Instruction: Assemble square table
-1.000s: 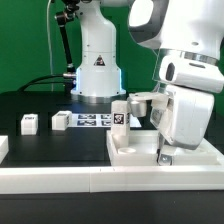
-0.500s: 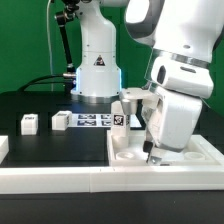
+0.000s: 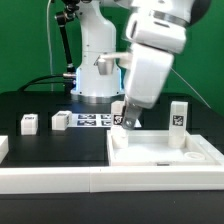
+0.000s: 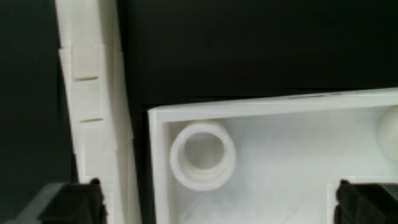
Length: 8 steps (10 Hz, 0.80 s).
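The white square tabletop (image 3: 160,160) lies at the exterior view's lower right and fills much of the wrist view (image 4: 302,150), showing a round corner socket (image 4: 201,158). One tagged leg (image 3: 178,115) stands upright at its far right corner. Another tagged leg (image 3: 119,116) stands at its far left corner, partly hidden by my gripper (image 3: 128,120). Two loose legs (image 3: 28,122) (image 3: 60,119) lie on the black table at the left. My gripper (image 4: 221,205) hangs above the tabletop's near left part, jaws wide apart and empty.
The long white border rail (image 3: 60,176) runs along the front and shows beside the tabletop in the wrist view (image 4: 93,100). The marker board (image 3: 92,121) lies in front of the robot base (image 3: 95,75).
My gripper has risen from the tabletop's right side and swung to the exterior view's left. The right leg, hidden before by the arm, now stands in plain view.
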Available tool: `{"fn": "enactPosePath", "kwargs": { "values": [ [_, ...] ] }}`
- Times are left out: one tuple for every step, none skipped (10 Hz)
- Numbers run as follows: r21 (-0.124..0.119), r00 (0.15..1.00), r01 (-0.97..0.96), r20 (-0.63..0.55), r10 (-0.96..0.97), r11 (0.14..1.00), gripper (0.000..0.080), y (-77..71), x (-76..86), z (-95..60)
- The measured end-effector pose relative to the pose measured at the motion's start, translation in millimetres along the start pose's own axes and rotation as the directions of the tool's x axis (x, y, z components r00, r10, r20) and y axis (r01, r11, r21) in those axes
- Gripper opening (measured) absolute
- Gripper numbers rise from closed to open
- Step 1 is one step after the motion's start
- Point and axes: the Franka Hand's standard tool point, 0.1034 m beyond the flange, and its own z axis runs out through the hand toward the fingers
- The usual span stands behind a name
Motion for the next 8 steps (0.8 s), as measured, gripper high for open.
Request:
{"fn": "enactPosePath", "kwargs": {
  "values": [
    [-0.006, 1.000, -0.015, -0.003, 0.015, 1.000, 0.0648, -3.3, -15.1, -11.2],
    [-0.010, 1.000, -0.026, -0.013, 0.026, 1.000, 0.0648, -13.7, -23.3, -14.3],
    [-0.003, 0.999, -0.026, -0.022, 0.026, 1.000, 0.0648, -30.6, -33.4, -12.5],
    [0.009, 0.999, -0.039, -0.026, 0.040, 0.999, 0.0648, -44.7, -45.0, -11.7],
    [0.016, 0.998, -0.059, -0.025, 0.059, 0.998, 0.0648, -48.2, -51.3, -10.9],
    [0.015, 0.998, -0.055, -0.025, 0.055, 0.998, 0.0648, -47.7, -49.0, -10.5],
    [0.017, 0.996, -0.086, -0.025, 0.086, 0.996, 0.0648, -48.0, -48.8, -10.1],
    [0.021, 0.983, -0.183, -0.024, 0.183, 0.983, 0.0648, -48.2, -48.6, -9.9]
  ]
}}
